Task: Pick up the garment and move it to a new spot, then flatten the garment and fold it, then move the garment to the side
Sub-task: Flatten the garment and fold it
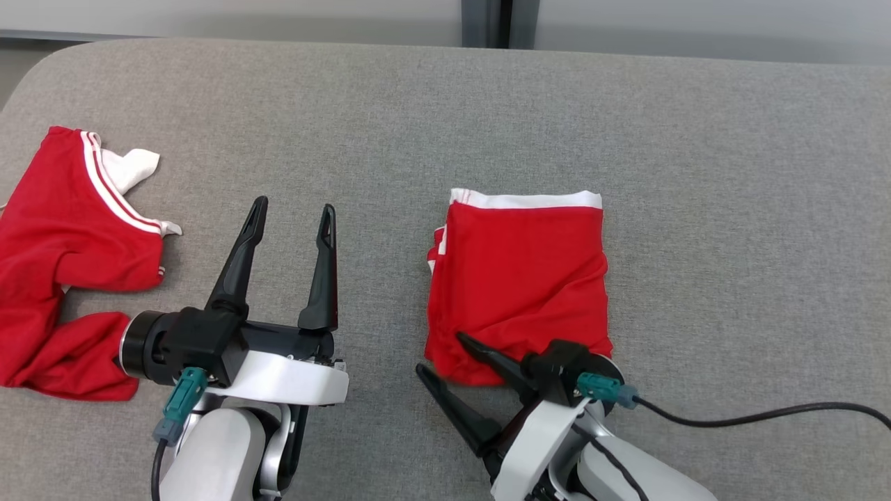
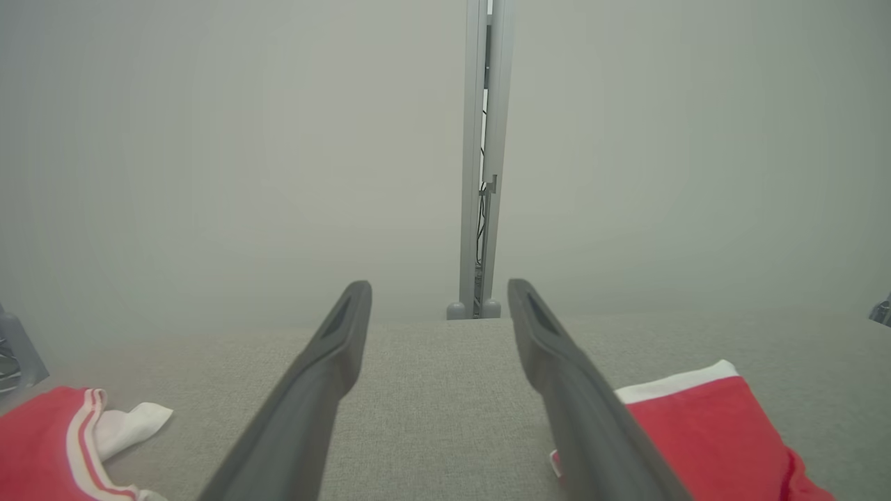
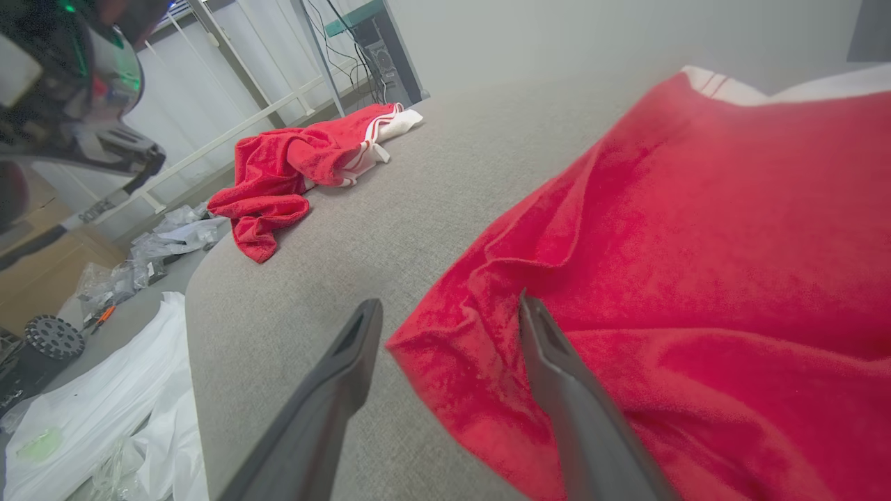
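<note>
The garment [image 1: 518, 278] lies folded into a red rectangle with a white band along its far edge, in the middle of the grey padded surface [image 1: 487, 111]. My right gripper [image 1: 438, 353] is open at its near left corner. One finger rests over the red cloth and the other on the grey beside it, so the corner [image 3: 431, 348] sits between them. The garment [image 3: 696, 243] takes up the right of the right wrist view. My left gripper [image 1: 294, 206] is open and holds nothing, left of the garment [image 2: 710, 431], with its fingers [image 2: 327, 369] pointing away from me.
A second red garment with white striped trim [image 1: 56, 236] lies crumpled at the far left edge, also in the wrist views [image 2: 35, 438] [image 3: 292, 160]. A black cable [image 1: 766, 415] trails right from my right wrist. White plastic sheets [image 3: 104, 410] lie on the floor beyond the left edge.
</note>
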